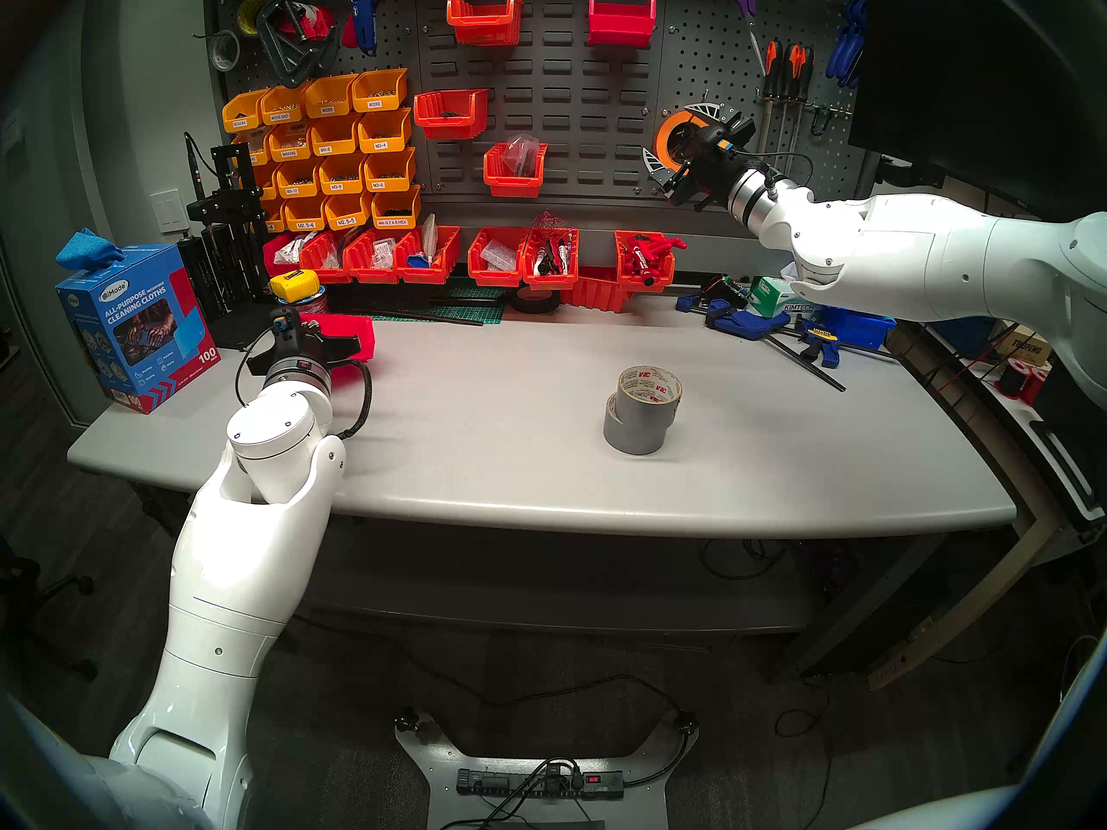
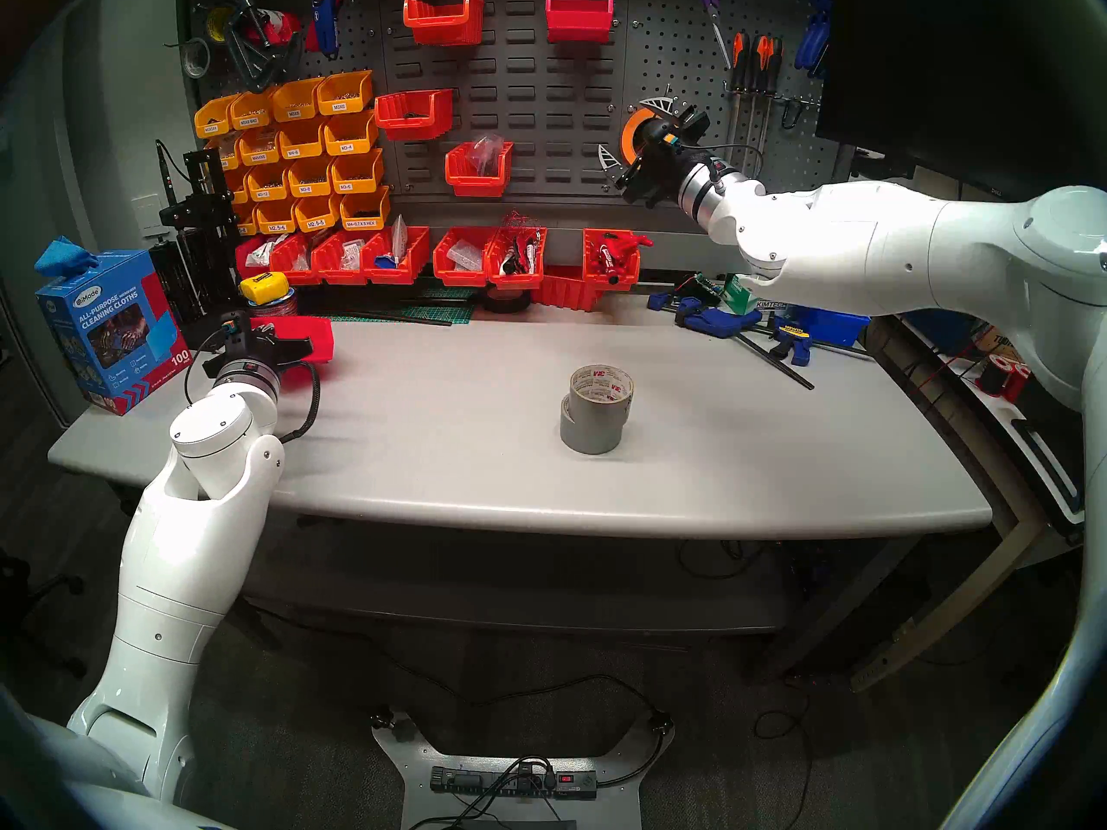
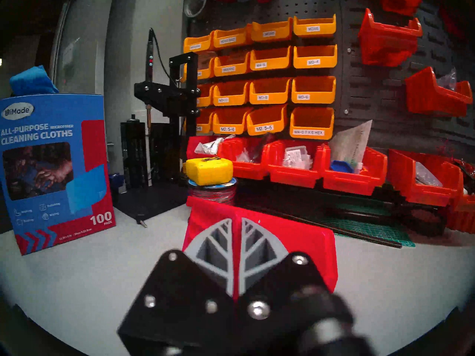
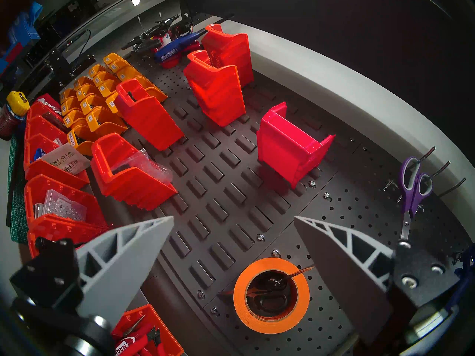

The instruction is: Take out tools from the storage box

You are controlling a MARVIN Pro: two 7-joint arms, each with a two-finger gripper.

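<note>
Closest to me is the left arm, white and thick, rising from below the desk edge and bending in over its left end. Its left hand is pinched tight on the wall of the storage box, the small bright red bin; in the wrist view the two grey ribbed fingers meet with only a sliver of red between them. The box sits at the far left of the desk, near the blue carton of cleaning cloths and just in front of the yellow tape measure perched on a spool. Whether the box rests on the desk or is lifted clear I cannot tell.

The tools, two silver-grey duct tape rolls with white 3M cores, lie out on the open desk right of centre, well apart from the box. One roll lies flat and the other leans on top of it, tilted.

The right arm reaches high toward the pegboard. Its right hand is spread wide and holds nothing, its fingers framing the orange tape roll that hangs on the board, with purple scissors off to one side
</note>
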